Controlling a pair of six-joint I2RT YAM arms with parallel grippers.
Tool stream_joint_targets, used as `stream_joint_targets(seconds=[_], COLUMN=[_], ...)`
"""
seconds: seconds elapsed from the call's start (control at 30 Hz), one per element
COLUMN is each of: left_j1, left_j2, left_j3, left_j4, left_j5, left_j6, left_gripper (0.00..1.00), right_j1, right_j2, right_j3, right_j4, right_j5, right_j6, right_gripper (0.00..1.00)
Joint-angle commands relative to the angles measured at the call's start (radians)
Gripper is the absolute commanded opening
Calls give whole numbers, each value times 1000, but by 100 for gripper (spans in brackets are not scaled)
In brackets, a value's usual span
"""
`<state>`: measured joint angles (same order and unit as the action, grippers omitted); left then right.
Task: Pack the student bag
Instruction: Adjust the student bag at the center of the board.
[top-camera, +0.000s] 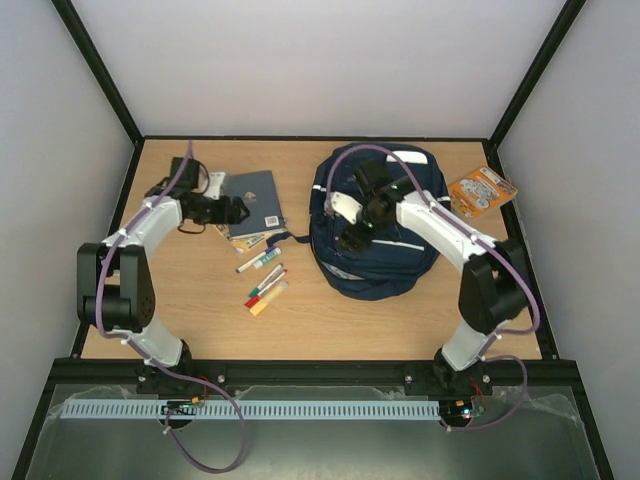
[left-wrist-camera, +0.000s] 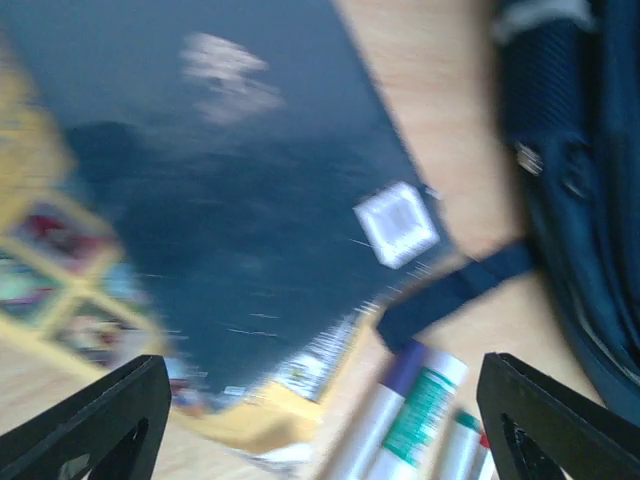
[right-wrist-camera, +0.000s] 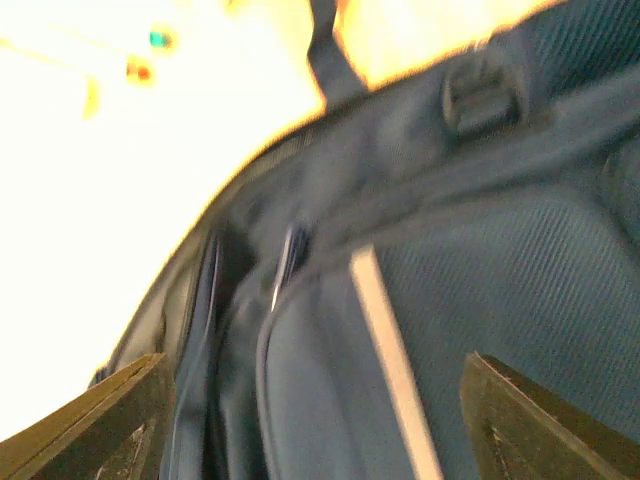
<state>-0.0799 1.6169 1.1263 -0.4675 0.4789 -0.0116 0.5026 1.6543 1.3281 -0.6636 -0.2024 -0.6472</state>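
Observation:
The navy student bag (top-camera: 385, 262) lies on the table right of centre, white stripes showing. My right gripper (top-camera: 350, 238) hovers over its left side, open and empty; the right wrist view shows the bag's fabric (right-wrist-camera: 500, 290) with a pale stripe and a zip between the spread fingers. My left gripper (top-camera: 236, 210) is open and empty over the left edge of the dark blue notebook (top-camera: 254, 198). The left wrist view shows that notebook (left-wrist-camera: 230, 200), yellow books under it and marker pens (left-wrist-camera: 415, 420) between the spread fingers (left-wrist-camera: 90, 420), all blurred.
Several marker pens (top-camera: 263, 280) lie on the table in front of the notebook. An orange card pack (top-camera: 481, 189) lies at the back right. A black part of my left arm shows at the back left. A bag strap (left-wrist-camera: 460, 290) reaches toward the notebook.

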Motion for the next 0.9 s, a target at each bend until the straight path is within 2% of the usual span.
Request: stream_joint_targets(seconds=[0.0,0.2,0.3,0.67,0.87], left_j1=[96,174,188,140,76], left_j2=[58,185,236,343,376], left_j3=[72,208,264,297,281], left_j4=[19,18,13,3,-2], left_j5=[-62,-94,-95,-39,-33], left_j6=[-85,-90,-72,-25,-4], left_gripper=[88,88,86,86,86], right_j1=[32,37,37,39,24], right_j2=[128,293,348,381,334], right_j3=[173,332,380,327,174], right_j4=[17,141,161,142,165], right_j5=[-95,-139,-165,-110,-47], right_j6=[139,404,475,419,389], right_gripper=[79,81,81,82,83])
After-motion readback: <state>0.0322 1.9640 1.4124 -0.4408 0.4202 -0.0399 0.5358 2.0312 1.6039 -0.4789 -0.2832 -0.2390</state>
